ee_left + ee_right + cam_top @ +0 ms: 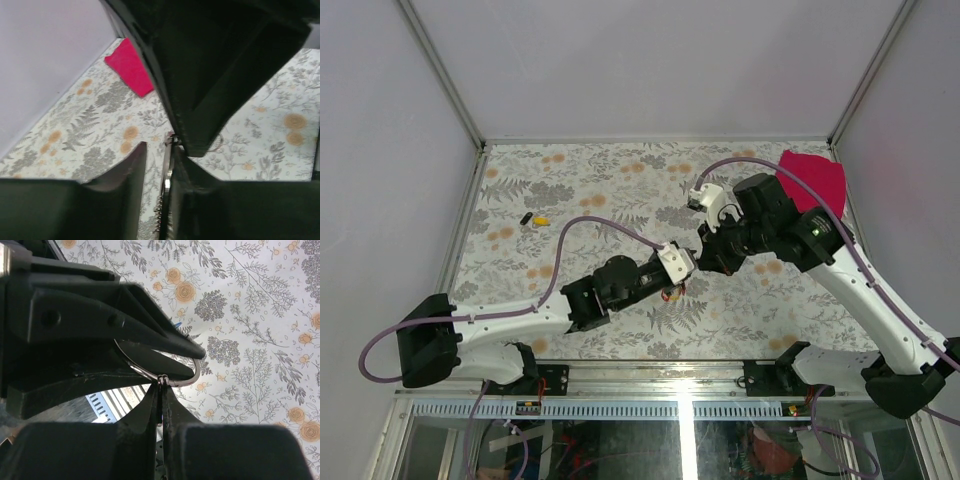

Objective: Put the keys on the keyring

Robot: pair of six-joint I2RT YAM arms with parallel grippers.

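Floral tabletop point(610, 170), right of centre: your right gripper point(161, 386) pinches the keyring point(196, 376), your left gripper point(158, 160) stands narrowly parted around it

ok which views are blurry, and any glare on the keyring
left wrist: soft throughout, dark blurred shapes cover most of it; right wrist: foreground blurred, keyring sharp with thin highlights, tablecloth crisp; top external: evenly lit, sharp, bright reflection across the front rail.

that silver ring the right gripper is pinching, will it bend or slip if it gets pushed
Probably stiff: the keyring shows a clean round arc though the right gripper pinches it at one spot. Likely slippery, being thin shiny wire. It might swivel in that narrow pinch if the left gripper pushes on it.
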